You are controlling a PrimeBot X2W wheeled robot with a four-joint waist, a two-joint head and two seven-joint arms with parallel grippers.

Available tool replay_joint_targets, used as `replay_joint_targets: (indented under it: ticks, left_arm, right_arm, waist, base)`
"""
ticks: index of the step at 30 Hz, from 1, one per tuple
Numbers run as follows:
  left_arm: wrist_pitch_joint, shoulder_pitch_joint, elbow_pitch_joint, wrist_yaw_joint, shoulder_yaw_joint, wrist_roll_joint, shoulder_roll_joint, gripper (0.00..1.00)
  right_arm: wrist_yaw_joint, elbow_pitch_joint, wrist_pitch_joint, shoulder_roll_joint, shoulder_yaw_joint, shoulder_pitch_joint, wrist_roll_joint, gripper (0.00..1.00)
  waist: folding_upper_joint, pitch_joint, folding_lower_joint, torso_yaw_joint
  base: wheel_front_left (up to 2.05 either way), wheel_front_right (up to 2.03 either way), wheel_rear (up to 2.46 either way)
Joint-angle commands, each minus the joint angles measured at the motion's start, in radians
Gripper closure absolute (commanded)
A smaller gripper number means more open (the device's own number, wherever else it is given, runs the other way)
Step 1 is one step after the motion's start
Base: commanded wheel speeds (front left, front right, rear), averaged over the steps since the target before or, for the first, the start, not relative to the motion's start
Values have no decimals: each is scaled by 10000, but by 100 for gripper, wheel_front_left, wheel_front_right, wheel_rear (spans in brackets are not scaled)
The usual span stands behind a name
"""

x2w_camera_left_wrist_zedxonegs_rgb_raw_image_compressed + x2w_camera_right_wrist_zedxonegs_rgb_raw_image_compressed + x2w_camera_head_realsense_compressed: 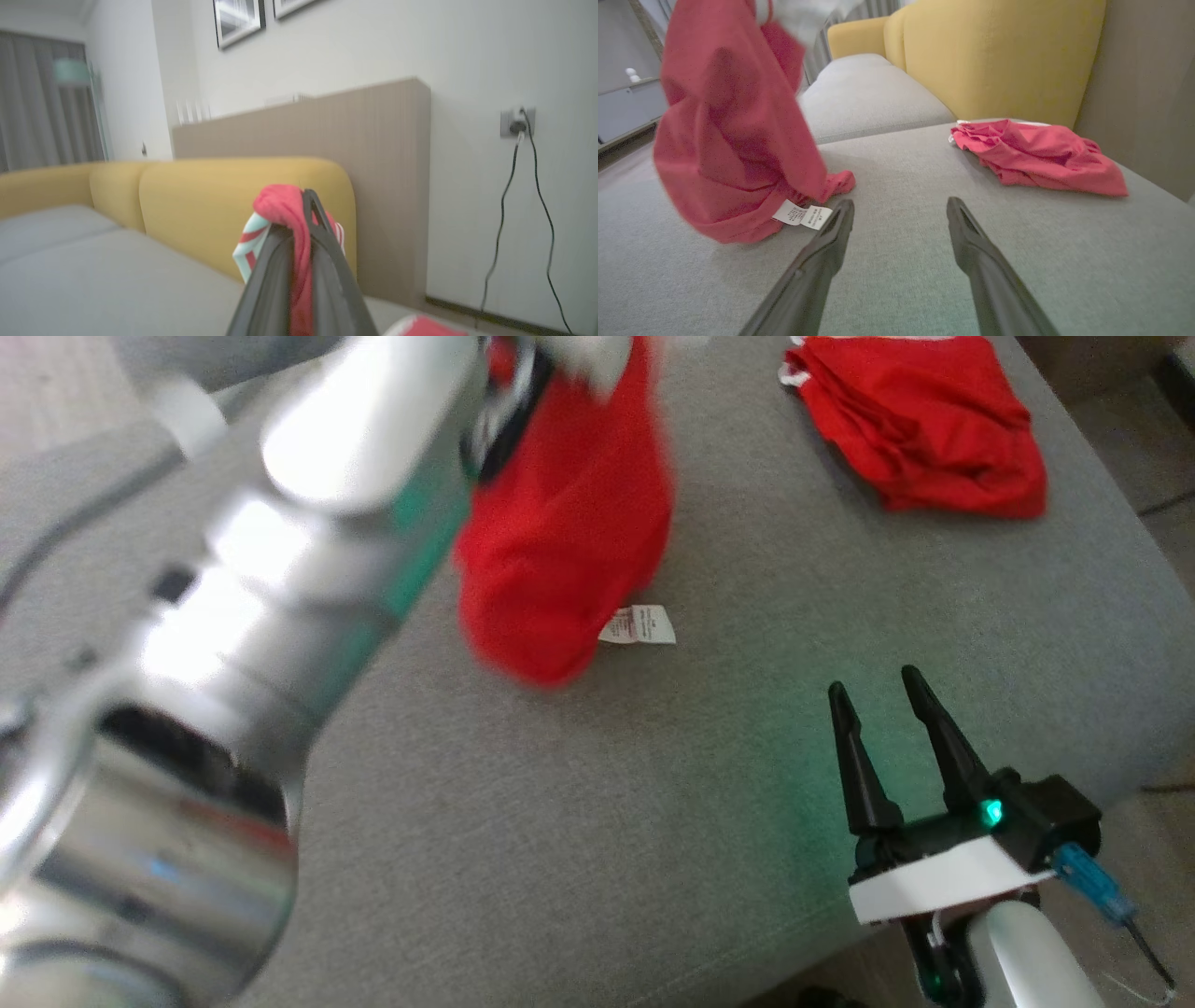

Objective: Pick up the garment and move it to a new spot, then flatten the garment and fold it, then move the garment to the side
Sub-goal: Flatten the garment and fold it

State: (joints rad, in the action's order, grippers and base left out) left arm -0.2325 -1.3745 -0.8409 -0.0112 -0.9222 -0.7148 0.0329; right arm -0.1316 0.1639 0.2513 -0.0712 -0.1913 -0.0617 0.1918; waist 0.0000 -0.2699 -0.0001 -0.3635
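The garment is red with a white label. It hangs in the air, and its lower end reaches the grey sofa seat. My left gripper, blurred at the top of the head view, is shut on the garment's upper edge. In the left wrist view the red cloth is pinched between the gripper's two dark fingers. In the right wrist view the hanging garment is to the left of my right gripper. That right gripper stands open and empty, low over the seat at the lower right.
A second red garment lies crumpled at the far right of the seat, also seen as a red heap near the yellow backrest. My pale left forearm covers the left of the head view. The seat's edge runs along the right.
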Motion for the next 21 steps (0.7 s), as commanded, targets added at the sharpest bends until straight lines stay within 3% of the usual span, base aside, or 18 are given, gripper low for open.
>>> replay_joint_targets:
  ticks: [1,5,9,13,21]
  left_arm:
    - [-146,-922,325,122,426,-26,174,100]
    - [-281,-1426,598,500,1349,-34,176,100]
    - [-288,-467,1216,783,2811,-65,220,100]
    - [-290,1823,1741,919,4045,-223,205,100]
    - [-291,7892,3475,1216,6489,148,178,100]
  right_arm:
    - [9,-276,105,49,-149,122,-69,0]
    - [9,-269,105,18,-22,342,-145,0]
    - [9,-339,105,-41,155,480,-207,0]
    - [9,-405,105,-90,293,639,-251,0]
    - [9,-456,105,-271,509,1029,-385,0]
  waist:
    - [0,237,1,247]
    - [0,680,1,714]
    - [0,947,1,1355]
    - [0,1093,1,2107]
    - [0,1254,1,3433]
  base:
    - [0,0,0]
    - [0,0,0]
    - [0,0,0]
    - [0,0,0]
    - [0,0,0]
